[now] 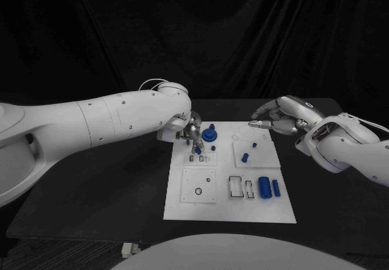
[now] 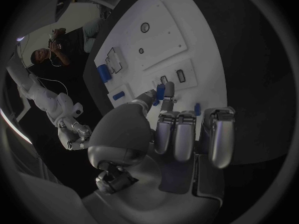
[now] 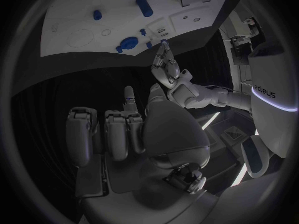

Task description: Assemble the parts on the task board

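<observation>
A small blue part (image 1: 198,149) is being pinched between the fingertips of the left hand (image 1: 190,133), just above the 2 small slots (image 1: 198,158) near the far left of the white task board (image 1: 229,211). A blue gear-shaped part (image 1: 210,135) is standing just beside that hand. The right hand (image 1: 278,120) is being held over the board's far right corner with its fingers curled in and nothing gripped. 2 blue cylinders (image 1: 268,187) are lying on the board's near right area.
</observation>
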Motion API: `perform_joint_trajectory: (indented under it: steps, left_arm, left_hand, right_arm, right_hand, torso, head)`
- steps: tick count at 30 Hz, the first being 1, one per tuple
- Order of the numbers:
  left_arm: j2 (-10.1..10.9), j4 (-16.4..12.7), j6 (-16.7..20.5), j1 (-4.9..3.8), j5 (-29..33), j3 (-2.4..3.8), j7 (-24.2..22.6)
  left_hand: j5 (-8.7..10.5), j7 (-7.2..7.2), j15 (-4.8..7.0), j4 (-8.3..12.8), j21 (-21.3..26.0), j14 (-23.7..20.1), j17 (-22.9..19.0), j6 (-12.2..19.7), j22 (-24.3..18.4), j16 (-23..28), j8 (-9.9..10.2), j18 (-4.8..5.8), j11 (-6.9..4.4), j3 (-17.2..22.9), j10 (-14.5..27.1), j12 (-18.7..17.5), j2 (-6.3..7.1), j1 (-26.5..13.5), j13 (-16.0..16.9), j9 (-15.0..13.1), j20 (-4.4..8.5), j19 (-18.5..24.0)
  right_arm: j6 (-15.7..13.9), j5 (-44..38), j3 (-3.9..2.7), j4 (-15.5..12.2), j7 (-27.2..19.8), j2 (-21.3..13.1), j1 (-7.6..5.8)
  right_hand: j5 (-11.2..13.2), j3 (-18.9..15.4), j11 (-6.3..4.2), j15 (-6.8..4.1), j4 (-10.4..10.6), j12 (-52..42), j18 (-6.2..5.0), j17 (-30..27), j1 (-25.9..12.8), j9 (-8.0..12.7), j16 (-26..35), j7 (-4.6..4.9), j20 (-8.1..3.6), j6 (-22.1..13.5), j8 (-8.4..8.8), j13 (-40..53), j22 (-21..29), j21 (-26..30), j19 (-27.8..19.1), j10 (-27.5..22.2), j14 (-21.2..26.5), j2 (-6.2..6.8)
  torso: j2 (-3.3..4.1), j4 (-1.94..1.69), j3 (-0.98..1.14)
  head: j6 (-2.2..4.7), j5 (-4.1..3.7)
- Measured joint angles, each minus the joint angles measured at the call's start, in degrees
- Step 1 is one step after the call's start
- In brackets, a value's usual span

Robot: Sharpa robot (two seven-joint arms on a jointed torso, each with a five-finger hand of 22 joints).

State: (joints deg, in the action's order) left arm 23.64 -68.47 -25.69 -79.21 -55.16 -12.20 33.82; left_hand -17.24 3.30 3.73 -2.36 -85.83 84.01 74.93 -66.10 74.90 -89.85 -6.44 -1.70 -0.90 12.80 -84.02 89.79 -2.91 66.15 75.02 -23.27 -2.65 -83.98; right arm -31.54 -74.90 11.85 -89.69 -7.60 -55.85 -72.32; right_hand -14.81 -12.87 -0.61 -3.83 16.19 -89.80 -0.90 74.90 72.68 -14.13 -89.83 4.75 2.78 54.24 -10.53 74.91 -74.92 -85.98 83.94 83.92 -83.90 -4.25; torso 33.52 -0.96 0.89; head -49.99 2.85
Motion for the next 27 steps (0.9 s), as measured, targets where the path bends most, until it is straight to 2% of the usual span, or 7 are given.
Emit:
perform_joint_trajectory:
  steps: [10, 12, 14, 19, 27]
  left_arm:
    - [1.09, -1.04, 0.53, -0.13, -0.85, -0.01, 0.13]
    - [1.19, -1.04, 0.66, -0.13, -1.00, -0.02, 0.16]
    - [1.34, -1.06, 0.84, -0.12, -1.23, -0.02, 0.20]
    - [2.00, -1.62, 1.71, 0.10, -1.89, -0.02, 0.39]
    - [2.88, -2.57, 3.72, 0.65, -2.61, -0.05, 0.59]
  left_hand:
    - [0.01, 0.00, -0.06, 0.01, 0.00, -0.06, -0.01, 0.00, 0.00, 0.00, 0.00, 0.00, 0.01, -0.01, 0.00, 0.00, 0.00, 0.00, 0.00, -0.05, 0.00, 0.00]
    - [0.01, 0.00, -0.06, -0.08, 0.20, -0.06, -0.01, 0.00, 0.00, 0.00, 0.00, 0.00, 0.02, 0.08, 0.00, 0.00, -0.20, -0.25, 0.00, -0.09, 0.00, 0.00]
    - [0.23, 0.00, -0.07, 0.72, 0.29, -0.06, -0.01, 0.01, 0.00, 0.00, -0.06, 0.00, 0.03, 1.32, 0.00, 0.00, 0.04, -0.80, 0.00, -0.19, 0.00, 0.00]
    - [0.23, 0.01, 0.04, 0.48, 0.66, 0.06, -0.01, 0.01, 0.00, 0.00, -0.22, -0.01, 0.19, 1.56, 0.01, 0.00, -0.33, -1.17, 0.00, -0.40, 0.00, 0.00]
    - [-0.15, 0.19, 0.27, 0.55, 0.66, 0.03, -0.02, 0.19, 0.00, 0.00, -0.34, 0.00, 0.20, 2.10, 0.01, 0.00, -0.60, -1.49, 0.00, -0.58, 0.00, 0.00]
  right_arm:
    - [0.09, 0.00, 0.00, 0.01, 0.13, 0.38, 0.00]
    - [0.13, 0.00, 0.00, 0.03, 0.16, 0.40, 0.01]
    - [0.17, 0.00, 0.00, 0.03, 0.20, 0.38, 0.02]
    - [0.23, 0.00, 0.00, -0.09, 0.37, 0.13, 0.02]
    - [0.28, 0.00, 0.00, -0.23, 0.79, 0.02, 0.03]
  right_hand:
    - [-0.23, 0.00, 0.00, 0.00, 0.00, 0.00, 0.00, 0.00, 0.17, 0.00, 0.00, 0.00, 0.00, 0.00, 0.00, 0.00, 0.00, 0.27, 0.00, 0.00, 0.00, -0.17]
    - [-0.23, 0.00, 0.00, 0.00, 0.00, 0.00, 0.00, 0.00, 0.30, -0.03, 0.00, 0.00, 0.00, 0.00, 0.00, 0.01, 0.00, 0.27, 0.00, 0.00, 0.00, -0.30]
    - [-0.23, 0.00, 0.00, 0.00, 0.00, 0.00, 0.00, 0.00, 0.30, -0.05, 0.00, 0.00, 0.00, 0.00, 0.00, 0.01, 0.01, 0.27, 0.00, 0.00, 0.00, -0.30]
    - [-0.22, 0.00, 0.00, 0.00, 0.00, 0.00, 0.00, 0.00, 0.57, -0.04, 0.00, 0.00, 0.00, 0.00, 0.00, 0.01, 0.01, 0.50, 0.00, 0.00, 0.00, -0.04]
    - [-0.50, -0.16, 0.00, 0.00, -0.16, -0.01, 0.00, 0.00, 1.08, -0.04, 0.00, 0.00, 0.00, 0.00, 0.00, 0.04, 0.01, 0.83, 0.00, -0.01, 0.00, -0.14]
  torso:
    - [-0.07, 0.04, 0.04]
    - [-0.06, 0.02, 0.03]
    - [-0.04, -0.02, 0.03]
    - [0.03, -0.05, 0.01]
    - [0.04, -0.02, 0.00]
  head:
    - [0.00, 0.53]
    - [0.00, 0.51]
    - [0.00, 0.32]
    - [0.00, 0.08]
    - [0.00, 0.23]
